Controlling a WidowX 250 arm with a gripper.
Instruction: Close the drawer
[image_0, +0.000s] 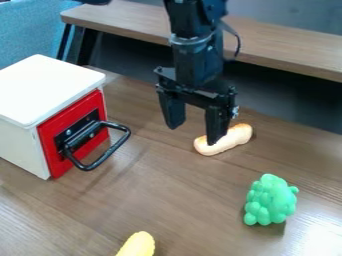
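Yellow toy (138, 245) is cut off; the pincer (194, 134) overlaps bread (235, 136).

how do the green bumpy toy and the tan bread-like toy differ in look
The green bumpy toy is a compact cluster of rounded knobs, while the tan bread-like toy is smoother and elongated. The green bumpy toy is green all over; the tan bread-like toy shades from pale to golden. Both lie on the wooden table.
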